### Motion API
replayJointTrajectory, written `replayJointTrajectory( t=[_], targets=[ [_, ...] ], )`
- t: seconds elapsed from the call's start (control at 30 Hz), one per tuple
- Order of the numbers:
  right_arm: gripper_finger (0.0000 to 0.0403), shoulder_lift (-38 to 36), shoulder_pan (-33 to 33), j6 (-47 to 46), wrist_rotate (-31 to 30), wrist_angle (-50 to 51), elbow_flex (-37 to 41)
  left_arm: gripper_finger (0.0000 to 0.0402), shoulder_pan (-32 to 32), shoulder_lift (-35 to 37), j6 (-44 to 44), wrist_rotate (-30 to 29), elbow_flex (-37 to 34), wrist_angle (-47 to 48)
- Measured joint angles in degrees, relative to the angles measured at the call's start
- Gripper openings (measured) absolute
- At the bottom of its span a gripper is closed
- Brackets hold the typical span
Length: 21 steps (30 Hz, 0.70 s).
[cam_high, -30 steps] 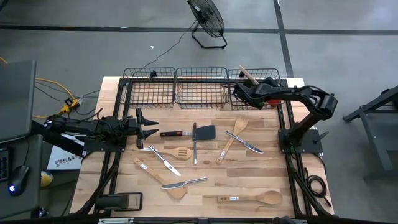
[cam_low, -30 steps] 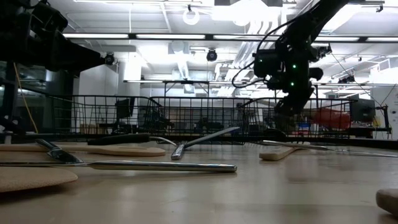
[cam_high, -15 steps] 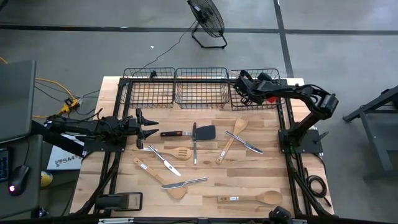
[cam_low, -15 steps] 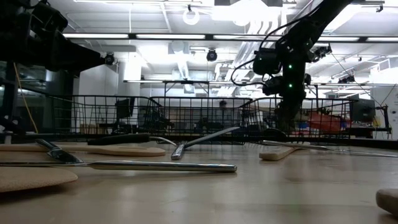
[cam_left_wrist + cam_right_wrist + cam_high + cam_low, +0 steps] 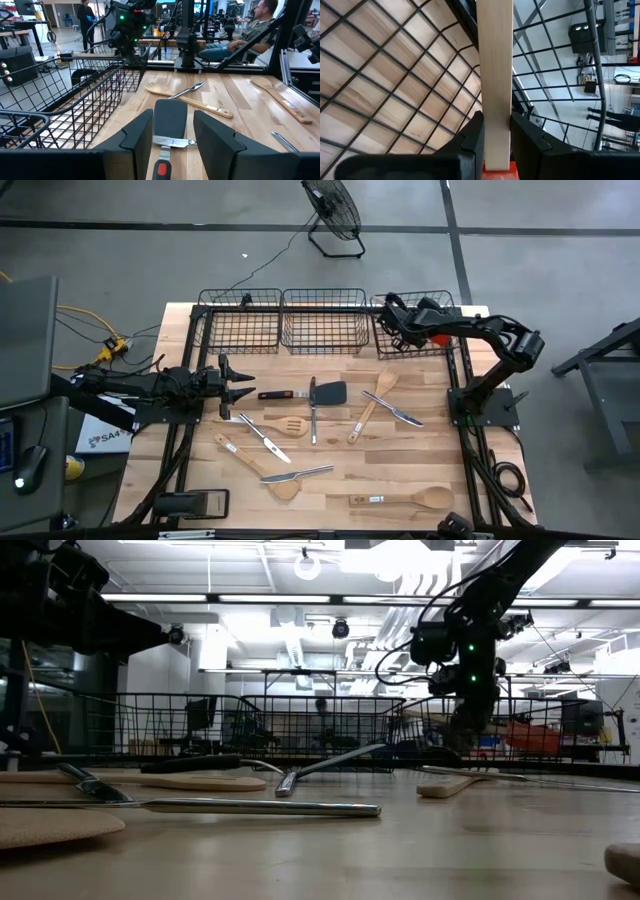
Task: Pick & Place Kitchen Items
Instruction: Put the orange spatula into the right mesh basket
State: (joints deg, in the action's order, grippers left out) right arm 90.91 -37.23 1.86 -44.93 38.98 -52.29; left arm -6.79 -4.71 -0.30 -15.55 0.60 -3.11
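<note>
My right gripper (image 5: 394, 330) hangs over the right wire basket (image 5: 412, 294) at the table's far edge, slanting down, shut on a red-headed spatula with a light wooden handle (image 5: 495, 60). The handle runs from the fingers toward the basket's mesh, and its far end is out of view. My left gripper (image 5: 244, 385) waits level at the table's left side, open, its fingers (image 5: 137, 132) apart with nothing between them. Ahead of it lie a black turner (image 5: 330, 392) and several wooden spoons, spatulas and metal knives, flat on the table. My right gripper pinches the spatula's flat wooden handle (image 5: 496, 112) between its two fingers, close to the red head (image 5: 495, 172), which lies back between them. The fingers slant down from the table's right side, and the handle runs on along them, lifted above the basket's floor.
Two more black wire baskets (image 5: 240, 330) (image 5: 322, 320) stand in a row along the far edge. A wooden spoon (image 5: 400, 500) lies near the front edge. A fan (image 5: 335, 215) stands on the floor beyond the table. A seated person (image 5: 260, 22) shows beyond the table's right side.
My right gripper has rolled about its own line and swung a little toward the far edge over the right basket. The wooden handle, which stuck up past the basket's far rim, has tipped and now reaches across toward the basket's left far corner. The grip has stayed shut.
</note>
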Motion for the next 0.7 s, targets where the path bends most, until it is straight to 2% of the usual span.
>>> replayJointTrajectory(
  t=[0.5, 0.7],
  targets=[
    [0.0097, 0.0, 0.0, -1.0, 0.6, 0.2, 0.0, 0.0141, 0.0, 0.0, 0.0, 0.0, 0.0, 0.0],
    [0.0100, 0.0, 0.1, -5.3, 0.6, 1.0, 0.0, 0.0141, 0.0, 0.0, 0.0, 0.0, 0.0, 0.0]
  ],
)
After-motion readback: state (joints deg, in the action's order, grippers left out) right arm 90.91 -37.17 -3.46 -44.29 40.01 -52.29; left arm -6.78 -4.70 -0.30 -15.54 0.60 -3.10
